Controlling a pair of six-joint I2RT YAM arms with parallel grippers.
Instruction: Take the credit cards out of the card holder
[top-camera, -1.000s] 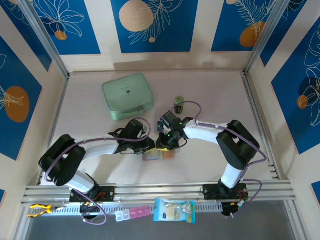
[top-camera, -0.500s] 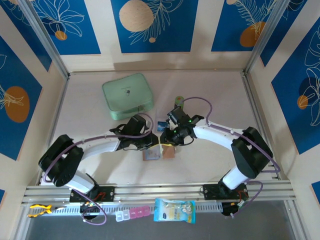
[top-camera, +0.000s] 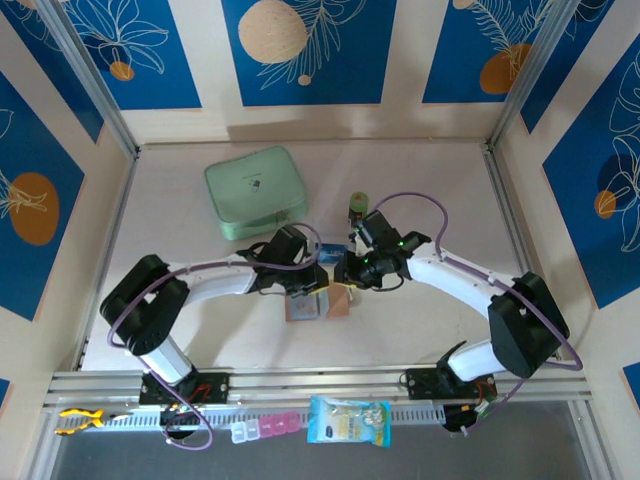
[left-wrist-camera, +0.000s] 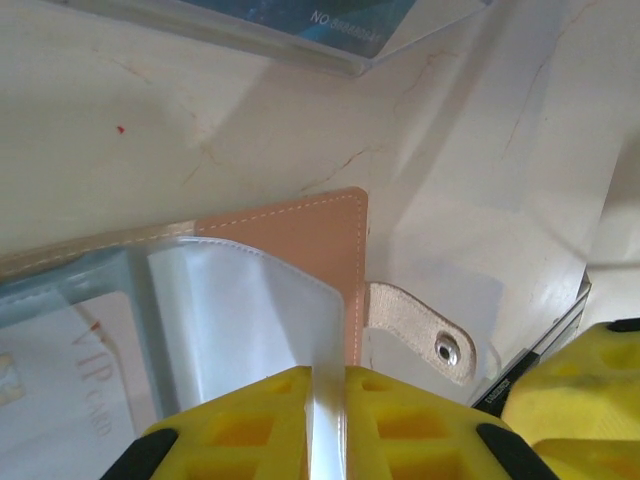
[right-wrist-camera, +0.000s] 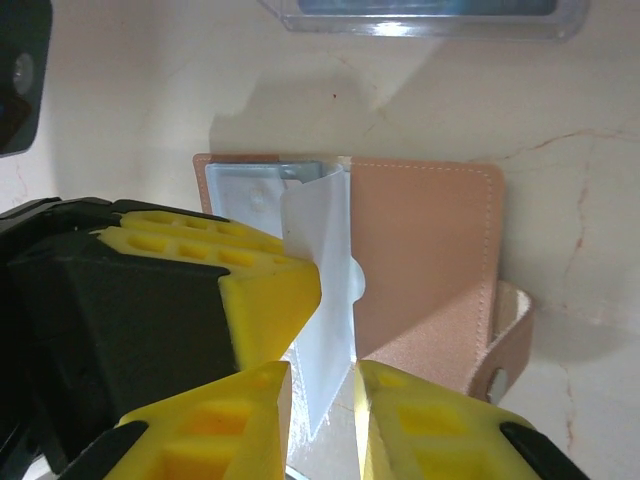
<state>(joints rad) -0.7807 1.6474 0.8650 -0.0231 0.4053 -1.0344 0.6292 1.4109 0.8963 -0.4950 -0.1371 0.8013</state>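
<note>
The tan card holder (top-camera: 338, 304) lies open on the table between both arms, its snap tab (left-wrist-camera: 420, 332) off to one side. My left gripper (left-wrist-camera: 328, 375) (top-camera: 303, 283) is shut on a clear-plastic pocket sheet (left-wrist-camera: 255, 300) and holds it upright. A pale credit card (left-wrist-camera: 85, 350) with "VIP" lettering sits inside a neighbouring pocket. The black card is hidden. My right gripper (right-wrist-camera: 322, 375) (top-camera: 347, 275) hangs over the same card holder (right-wrist-camera: 425, 240), jaws slightly apart, with the sheet's lower corner (right-wrist-camera: 325, 340) between them and no visible clamping.
A clear plastic box (left-wrist-camera: 300, 20) (right-wrist-camera: 430, 15) with a blue card inside lies just beyond the wallet. The mint-green zip case (top-camera: 255, 192) is at the back left, and a small green cylinder (top-camera: 357, 205) stands behind the right gripper.
Both grippers have shifted to the right over the wallet. The right arm has drawn back and up, and the left gripper now sits closer to the wallet's fold.
</note>
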